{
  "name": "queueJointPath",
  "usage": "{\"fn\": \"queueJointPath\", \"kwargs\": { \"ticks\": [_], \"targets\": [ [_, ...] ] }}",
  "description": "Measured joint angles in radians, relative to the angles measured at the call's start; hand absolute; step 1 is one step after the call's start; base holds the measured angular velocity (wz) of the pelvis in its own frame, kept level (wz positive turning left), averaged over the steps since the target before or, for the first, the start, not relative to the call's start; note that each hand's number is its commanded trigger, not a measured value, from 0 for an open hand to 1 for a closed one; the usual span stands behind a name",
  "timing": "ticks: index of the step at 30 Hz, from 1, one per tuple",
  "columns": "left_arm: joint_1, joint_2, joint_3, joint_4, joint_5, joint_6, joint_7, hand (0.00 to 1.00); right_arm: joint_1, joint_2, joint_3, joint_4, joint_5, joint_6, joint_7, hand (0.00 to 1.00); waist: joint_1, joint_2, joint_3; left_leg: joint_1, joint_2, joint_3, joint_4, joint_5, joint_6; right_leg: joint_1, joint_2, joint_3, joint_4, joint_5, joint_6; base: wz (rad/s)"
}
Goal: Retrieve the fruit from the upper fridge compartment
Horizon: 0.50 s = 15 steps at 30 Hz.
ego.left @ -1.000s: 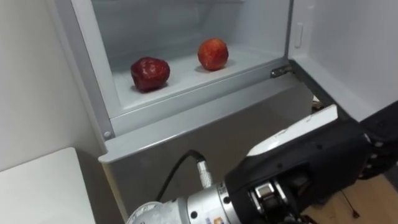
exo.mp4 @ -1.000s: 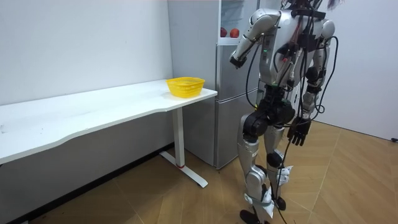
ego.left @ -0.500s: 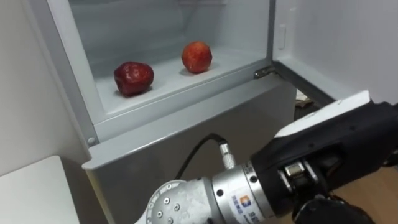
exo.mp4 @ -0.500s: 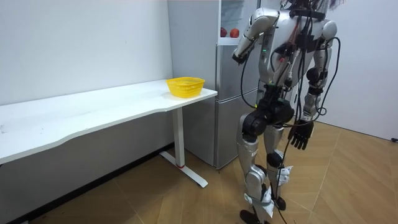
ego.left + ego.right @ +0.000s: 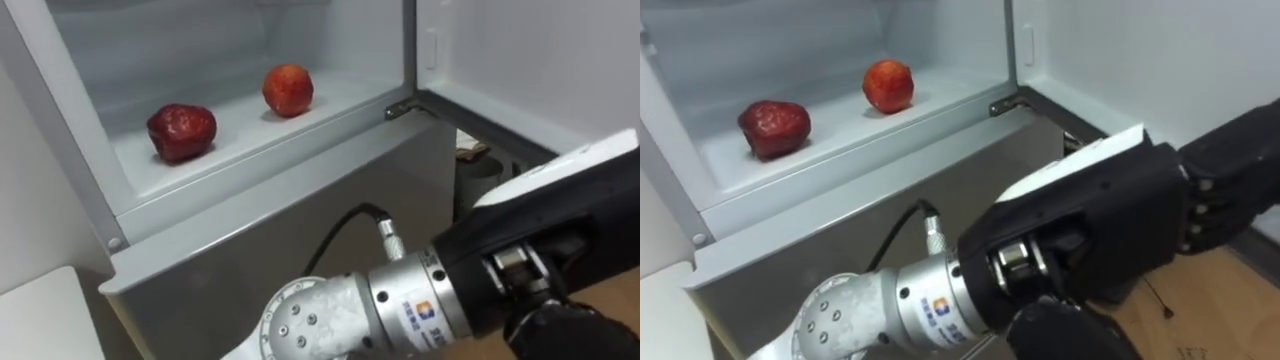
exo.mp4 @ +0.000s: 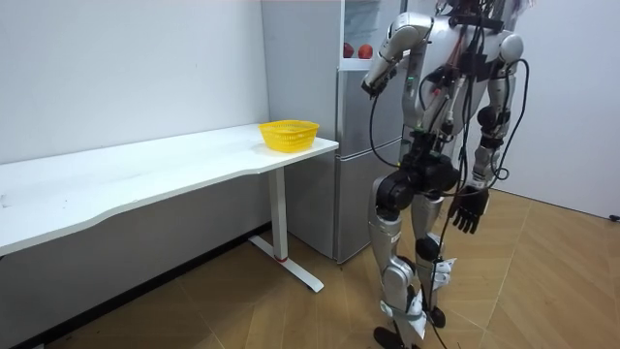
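— Two on offer in the upper fridge (image 5: 260, 215); how far along?
— Hardly begun, by the look of it. Finds the compartment open already, with nothing taken out. Leaves the reach inside, the grasp and the carry, perhaps to the yellow basket (image 6: 289, 134) on the counter (image 6: 145, 170), all to do.
— And the left hand (image 5: 1090, 235)?
— Hovers before the fridge, lower than the shelf (image 5: 238, 128) and well apart from both fruits. Shows its back to the eye views, with dark fingers (image 5: 1225, 190) loosely straight, wrapped round nothing.
— The right hand (image 6: 467, 208)?
— Hangs by the thigh in the room view, fingers slack and spread, empty too.
— Looks of the fruit?
— On the left, a dark red apple (image 5: 181, 132), glossy and lumpy. Further back to its right, a rounder orange-red fruit (image 5: 288, 90), apple or peach, hard to tell. Both on the white shelf near its front, apart from each other, with open room above for a hand.
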Motion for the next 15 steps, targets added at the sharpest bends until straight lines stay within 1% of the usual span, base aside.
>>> {"fn": "queueJointPath", "kwargs": {
  "ticks": [1, 2, 3, 4, 5, 6, 7, 8, 9, 10, 11, 12, 13, 14, 15],
  "targets": [
    [0.009, 0.034, 0.016, -0.012, 0.009, 0.003, 0.0, 0.0, -0.001, -0.001, -0.006, -0.001, 0.0, -0.001, 0.0, 0.0, 0.023, -0.001, 0.0007, -0.004, 0.0, -0.002, 0.0, 0.0, 0.0, -0.007, 0.0, 0.0, 0.002, 0.0, 0.0, 0.0],
    [0.019, 0.05, 0.032, -0.028, 0.012, 0.004, 0.0, 0.0, 0.0, -0.001, -0.012, -0.003, -0.003, -0.001, 0.0, 0.0, 0.037, -0.001, 0.0008, -0.005, 0.0, -0.003, -0.001, 0.0, -0.001, -0.01, 0.0, 0.0, 0.002, 0.0, 0.0, 0.0],
    [0.053, 0.076, 0.078, -0.068, 0.015, 0.004, 0.0, 0.0, 0.003, -0.001, -0.019, -0.006, -0.014, -0.002, -0.001, 0.0, 0.06, -0.005, 0.0034, -0.002, 0.0, -0.001, -0.002, 0.002, -0.004, -0.01, 0.001, 0.0, 0.005, 0.0, 0.0, 0.0],
    [0.079, 0.094, 0.131, -0.099, 0.016, 0.003, 0.003, 0.0, 0.007, -0.001, -0.027, -0.005, -0.025, -0.002, -0.001, 0.0, 0.089, -0.01, 0.0047, 0.0, 0.002, -0.003, -0.001, 0.003, -0.004, -0.01, 0.002, -0.003, 0.009, 0.0, -0.001, 0.07],
    [0.088, 0.105, 0.159, -0.116, 0.017, 0.003, 0.007, 0.0, 0.007, -0.001, -0.036, -0.005, -0.034, -0.003, -0.002, 0.0, 0.1, -0.012, 0.0052, -0.002, 0.002, -0.007, -0.001, 0.003, -0.004, -0.01, 0.002, -0.005, 0.01, 0.0, -0.001, 0.18],
    [0.105, 0.124, 0.214, -0.157, 0.03, 0.003, 0.026, 0.0, 0.011, 0.0, -0.054, -0.004, -0.047, -0.009, -0.007, 0.0, 0.118, -0.016, 0.0055, -0.006, 0.002, -0.017, -0.001, 0.003, -0.005, -0.009, 0.001, -0.017, 0.01, -0.001, -0.001, 0.24],
    [0.128, 0.144, 0.269, -0.205, 0.051, -0.002, 0.048, 0.0, 0.016, 0.0, -0.066, -0.004, -0.05, -0.02, -0.014, 0.0, 0.148, -0.021, 0.0036, -0.007, 0.002, -0.029, -0.001, 0.003, -0.005, -0.008, 0.001, -0.023, 0.01, -0.001, -0.002, 0.2],
    [0.137, 0.154, 0.297, -0.224, 0.067, -0.01, 0.056, 0.0, 0.02, 0.001, -0.079, -0.003, -0.05, -0.023, -0.018, 0.0, 0.16, -0.024, 0.0022, -0.007, 0.003, -0.033, 0.0, 0.003, -0.005, -0.008, 0.001, -0.025, 0.01, -0.001, -0.002, 0.14],
    [0.159, 0.173, 0.352, -0.253, 0.095, -0.029, 0.077, 0.0, 0.026, 0.005, -0.092, -0.001, -0.052, -0.025, -0.029, 0.0, 0.188, -0.031, -0.0025, -0.007, 0.004, -0.041, 0.0, 0.003, -0.005, -0.004, 0.0, -0.037, 0.01, -0.001, -0.003, 0.19],
    [0.186, 0.184, 0.403, -0.27, 0.136, -0.052, 0.106, 0.0, 0.033, 0.012, -0.108, 0.0, -0.064, -0.031, -0.041, 0.0, 0.207, -0.041, -0.0059, -0.005, 0.005, -0.055, 0.0, 0.004, -0.007, 0.005, 0.0, -0.05, 0.008, -0.003, -0.005, 0.28],
    [0.203, 0.188, 0.428, -0.281, 0.166, -0.058, 0.123, 0.0, 0.038, 0.015, -0.112, 0.002, -0.07, -0.038, -0.047, 0.0, 0.214, -0.044, -0.0091, -0.002, 0.006, -0.063, 0.0, 0.004, -0.007, 0.012, 0.0, -0.055, 0.005, -0.003, -0.006, 0.29],
    [0.243, 0.199, 0.47, -0.301, 0.208, -0.067, 0.161, 0.0, 0.05, 0.02, -0.121, 0.003, -0.071, -0.051, -0.055, 0.0, 0.238, -0.048, -0.0158, 0.005, 0.008, -0.069, 0.001, 0.005, -0.008, 0.026, 0.001, -0.065, -0.003, -0.003, -0.006, 0.23],
    [0.287, 0.209, 0.509, -0.317, 0.241, -0.084, 0.203, 0.0, 0.06, 0.02, -0.121, 0.003, -0.071, -0.063, -0.061, 0.0, 0.259, -0.056, -0.0149, 0.014, 0.01, -0.075, 0.001, 0.005, -0.009, 0.035, 0.002, -0.073, -0.002, -0.003, -0.006, 0.21],
    [0.309, 0.209, 0.529, -0.324, 0.266, -0.092, 0.219, 0.0, 0.068, 0.021, -0.122, 0.005, -0.071, -0.067, -0.065, 0.0, 0.266, -0.058, -0.0158, 0.017, 0.01, -0.082, 0.001, 0.005, -0.009, 0.042, 0.002, -0.077, -0.003, -0.003, -0.006, 0.27],
    [0.336, 0.203, 0.569, -0.334, 0.331, -0.097, 0.246, 0.0, 0.076, 0.023, -0.134, 0.006, -0.079, -0.077, -0.076, 0.0, 0.279, -0.063, -0.0195, 0.018, 0.011, -0.087, 0.001, 0.005, -0.009, 0.044, 0.001, -0.094, -0.004, -0.003, -0.006, 0.26]
  ]
}}
